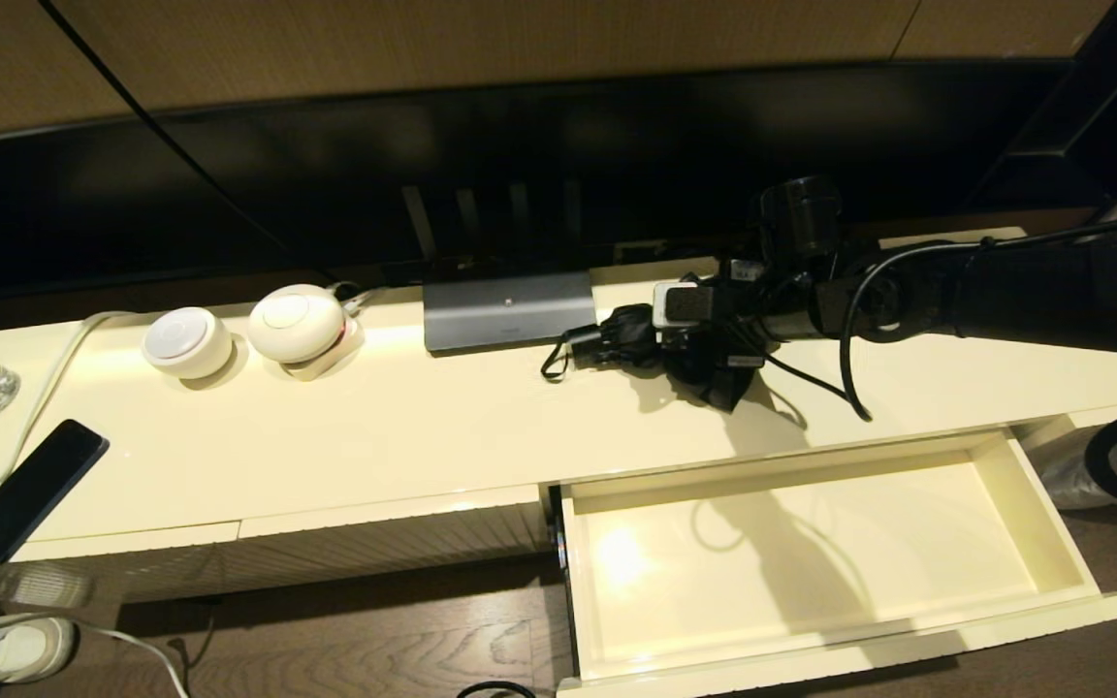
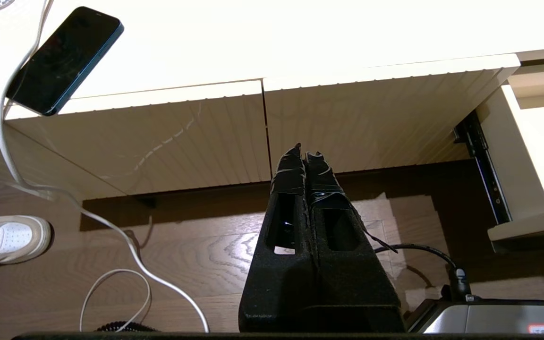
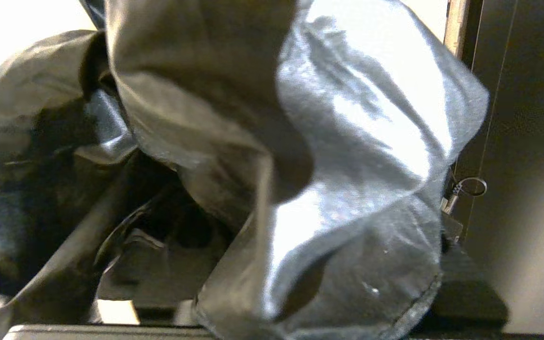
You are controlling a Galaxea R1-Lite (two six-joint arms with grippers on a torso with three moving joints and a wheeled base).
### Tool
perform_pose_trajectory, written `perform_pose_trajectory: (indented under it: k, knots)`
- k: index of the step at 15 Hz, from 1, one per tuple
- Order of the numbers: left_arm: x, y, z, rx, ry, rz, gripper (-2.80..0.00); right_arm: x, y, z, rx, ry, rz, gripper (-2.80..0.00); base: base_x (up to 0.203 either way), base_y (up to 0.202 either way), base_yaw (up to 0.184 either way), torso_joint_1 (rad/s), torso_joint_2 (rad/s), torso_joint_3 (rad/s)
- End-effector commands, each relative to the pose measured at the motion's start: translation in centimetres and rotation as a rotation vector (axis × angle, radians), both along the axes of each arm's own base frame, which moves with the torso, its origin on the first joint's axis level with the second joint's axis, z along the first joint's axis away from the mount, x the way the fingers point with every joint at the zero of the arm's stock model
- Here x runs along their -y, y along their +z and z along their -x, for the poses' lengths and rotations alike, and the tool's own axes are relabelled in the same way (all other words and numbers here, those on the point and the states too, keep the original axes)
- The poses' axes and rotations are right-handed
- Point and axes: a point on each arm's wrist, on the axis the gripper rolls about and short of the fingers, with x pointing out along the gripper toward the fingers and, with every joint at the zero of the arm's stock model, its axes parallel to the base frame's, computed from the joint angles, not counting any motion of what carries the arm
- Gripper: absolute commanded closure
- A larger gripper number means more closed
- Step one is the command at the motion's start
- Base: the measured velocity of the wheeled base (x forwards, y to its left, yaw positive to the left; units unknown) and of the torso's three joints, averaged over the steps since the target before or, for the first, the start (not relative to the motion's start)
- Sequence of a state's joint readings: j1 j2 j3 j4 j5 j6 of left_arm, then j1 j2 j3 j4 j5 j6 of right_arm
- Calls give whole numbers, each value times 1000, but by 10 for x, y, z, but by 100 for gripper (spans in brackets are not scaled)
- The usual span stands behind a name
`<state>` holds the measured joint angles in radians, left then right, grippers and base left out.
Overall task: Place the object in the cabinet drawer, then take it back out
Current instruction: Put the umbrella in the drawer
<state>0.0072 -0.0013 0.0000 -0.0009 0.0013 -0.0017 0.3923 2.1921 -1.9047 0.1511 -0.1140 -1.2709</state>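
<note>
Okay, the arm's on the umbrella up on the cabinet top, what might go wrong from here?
1. The right gripper sits in the umbrella's loose fabric, so it may pinch only a fold, and the umbrella could sag or slip out on the way to the open drawer.
2. The wrist loop and hanging folds could snag the cabinet edge or the drawer wall.
3. The gripper's own cable trails over the top beside the umbrella and might tangle with it.
</note>
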Motion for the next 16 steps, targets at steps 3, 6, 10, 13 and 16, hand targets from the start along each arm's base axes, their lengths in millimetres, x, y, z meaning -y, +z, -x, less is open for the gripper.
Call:
perform_pose_trajectory:
  k: [3, 6, 10, 13, 16]
  knots:
    - [0, -1, 0, -4, 1, 0, 0, -1, 0, 1, 1, 5, 5, 0, 0, 0, 0, 0, 0, 0]
    - [0, -1, 0, -5, 1, 0, 0, 0, 6, 5, 12, 6, 0, 0, 0, 0, 0, 0, 0, 0]
    - [0, -1, 0, -4, 1, 0, 0, 6, 29, 26, 40, 12, -9, 0, 0, 0, 0, 0, 0, 0]
    - [0, -1, 0, -4, 1, 0, 0, 8, 45, 47, 56, 27, -16, 0, 0, 0, 0, 0, 0, 0]
    - [0, -1, 0, -5, 1, 0, 0, 12, 52, 74, 43, 45, -11, 0, 0, 0, 0, 0, 0, 0]
